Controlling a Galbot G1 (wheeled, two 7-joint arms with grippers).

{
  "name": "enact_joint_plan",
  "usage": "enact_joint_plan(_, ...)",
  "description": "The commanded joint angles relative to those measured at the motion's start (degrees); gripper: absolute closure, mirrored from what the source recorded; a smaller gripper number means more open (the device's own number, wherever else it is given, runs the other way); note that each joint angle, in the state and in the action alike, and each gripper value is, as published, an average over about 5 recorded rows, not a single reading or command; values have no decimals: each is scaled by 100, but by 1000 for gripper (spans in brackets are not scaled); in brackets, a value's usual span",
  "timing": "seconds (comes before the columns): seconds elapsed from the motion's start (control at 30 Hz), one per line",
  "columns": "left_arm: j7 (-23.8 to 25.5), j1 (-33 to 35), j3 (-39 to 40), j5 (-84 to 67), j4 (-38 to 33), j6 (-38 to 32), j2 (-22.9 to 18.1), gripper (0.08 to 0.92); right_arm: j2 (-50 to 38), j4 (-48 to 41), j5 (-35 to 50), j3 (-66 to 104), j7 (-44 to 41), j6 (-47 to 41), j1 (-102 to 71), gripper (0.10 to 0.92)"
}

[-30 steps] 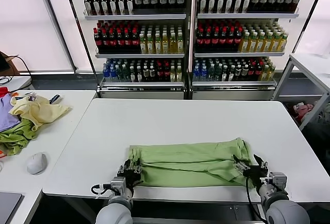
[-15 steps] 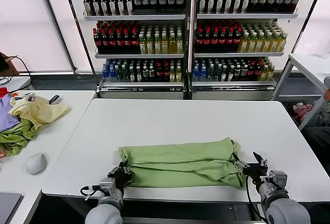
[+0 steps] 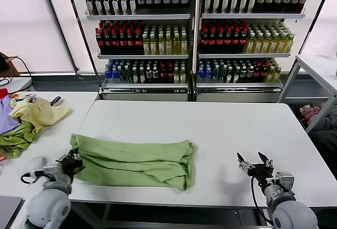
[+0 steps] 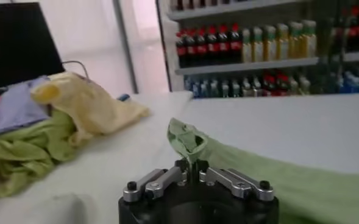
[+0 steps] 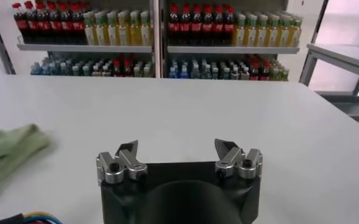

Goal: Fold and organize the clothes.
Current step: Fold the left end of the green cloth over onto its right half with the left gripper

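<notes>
Where the white table [image 3: 210, 123] meets its left edge, the folded light green shirt [image 3: 134, 161] is laid lengthwise, one end overhanging toward the side table [image 3: 52, 134]. That end is pinched by the left gripper [image 3: 70, 161], its fingers pressed together on the cloth. The right gripper [image 3: 254, 163] is held spread, empty, above the table's near right part, well apart from the shirt.
</notes>
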Motion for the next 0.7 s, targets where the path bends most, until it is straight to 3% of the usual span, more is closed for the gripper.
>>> enact_joint_plan(0.03, 41, -24, -808, -1836, -1192, 102, 198, 865, -18, -5, -12, -12, -1, 10, 8, 203)
enact_joint_plan(0.3, -30, -72, 614, -2440, -2048, 26, -973, 865, -54, -18, -32, -10, -4, 29, -8, 203)
enact_joint_plan(0.7, -70, -837, 2473, -1867, -1057, -19, -1712, 865, -28, -120, -85, -26, -13, 59, 37, 203)
